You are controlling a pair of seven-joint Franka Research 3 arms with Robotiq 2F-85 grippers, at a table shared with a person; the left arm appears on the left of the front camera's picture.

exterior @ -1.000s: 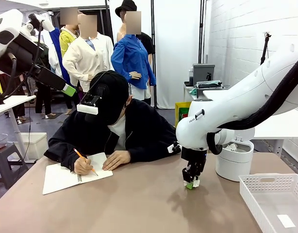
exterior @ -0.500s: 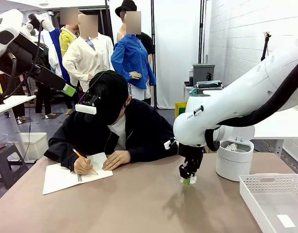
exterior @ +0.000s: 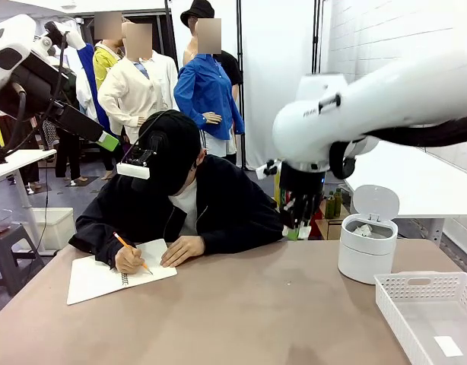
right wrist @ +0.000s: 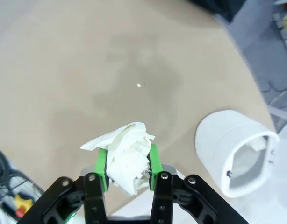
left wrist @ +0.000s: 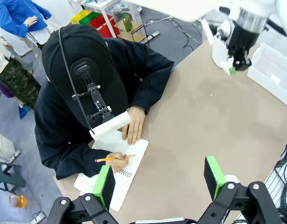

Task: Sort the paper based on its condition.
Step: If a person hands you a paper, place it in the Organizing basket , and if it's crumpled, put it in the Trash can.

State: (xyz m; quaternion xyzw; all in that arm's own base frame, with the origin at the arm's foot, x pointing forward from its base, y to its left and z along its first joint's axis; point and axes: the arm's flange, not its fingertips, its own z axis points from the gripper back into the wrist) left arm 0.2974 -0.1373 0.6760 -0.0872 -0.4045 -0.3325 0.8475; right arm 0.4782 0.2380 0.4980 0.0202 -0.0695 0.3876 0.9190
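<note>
A crumpled white paper ball (right wrist: 129, 157) sits squeezed between the green pads of my right gripper (right wrist: 128, 163), which is shut on it. That right gripper (exterior: 296, 226) hangs high above the brown table, left of the white bin (exterior: 366, 257), whose lid stands open with crumpled paper inside. The bin (right wrist: 237, 156) lies to the side of the ball. My left gripper (left wrist: 158, 179) is open and empty, high over the table, looking down on the notebook (left wrist: 127, 170) and the right gripper (left wrist: 236, 63) with its ball.
A person in black sits at the far side, writing in the notebook (exterior: 115, 275) with an orange pencil (exterior: 131, 251). A white mesh basket (exterior: 416, 289) at the front right holds a flat slip of paper (exterior: 449, 346). A tiny white scrap (right wrist: 139, 85) lies on the table.
My right arm has lifted from just above the table to about the height of the bin's rim, carrying the crumpled paper ball. The left arm and the person have barely moved.
</note>
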